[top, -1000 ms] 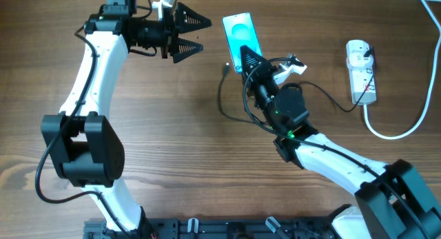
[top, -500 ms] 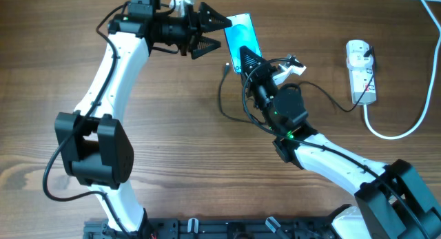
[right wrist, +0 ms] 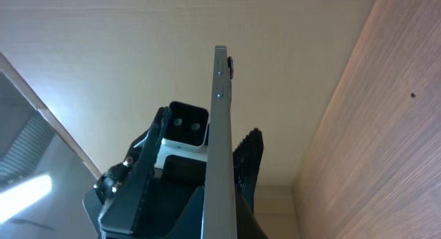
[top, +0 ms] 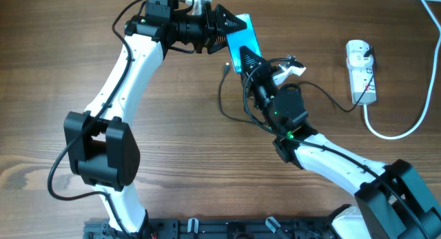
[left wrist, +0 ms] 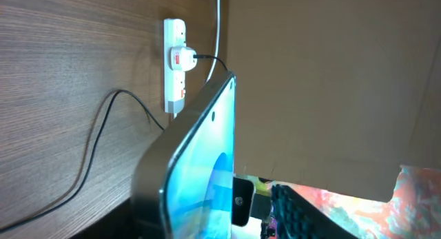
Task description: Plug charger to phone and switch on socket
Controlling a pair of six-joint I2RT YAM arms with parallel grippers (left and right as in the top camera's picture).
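My right gripper [top: 246,60] is clamped on the lower end of the phone [top: 241,38]. My left gripper [top: 234,23] straddles its top end, fingers spread. The charger [top: 220,94] lies loose on the table well below the phone and runs to the socket [top: 360,70], well apart.

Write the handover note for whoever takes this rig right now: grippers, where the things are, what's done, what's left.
Grippers: the left gripper is open, its fingers either side of the far end of the phone. The right gripper looks shut on the phone's near end, holding it tilted.
Things: the charger runs from the socket on the right, passes under the right arm and loops. Its plug tip lies on the table left of the right gripper.
Done: phone gripped.
Left: put the plug tip into the phone and switch on the socket; its switch state cannot be told.
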